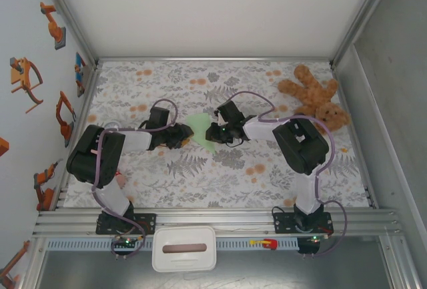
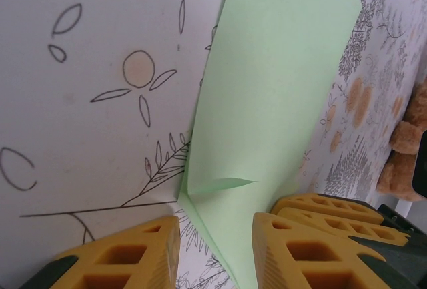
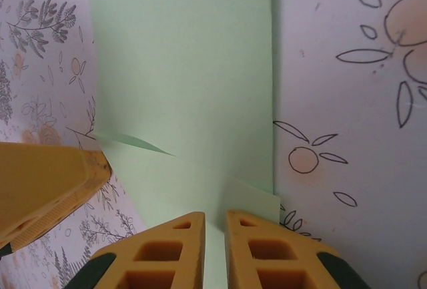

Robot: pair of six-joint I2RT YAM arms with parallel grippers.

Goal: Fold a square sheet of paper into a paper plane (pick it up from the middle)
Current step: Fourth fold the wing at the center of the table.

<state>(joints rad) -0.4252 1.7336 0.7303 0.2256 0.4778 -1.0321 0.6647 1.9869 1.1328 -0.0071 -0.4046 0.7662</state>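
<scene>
Early fold: pale mint-green paper sheet [image 1: 200, 127] far from brown plush teddy bear [image 1: 313, 95]. Left pincer [image 2: 215, 229] open; right pincer [image 3: 215, 215] nearly closed, grip unclear. Next, probably: crease flap.

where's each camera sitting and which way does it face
Top external: above, behind the arms, facing down on the table; both arms, left gripper, right gripper show.
Left wrist: on the left arm, facing the green paper past its own fingers.
Right wrist: on the right arm, same paper, own fingers low.
Shared: all see the paper.
</scene>
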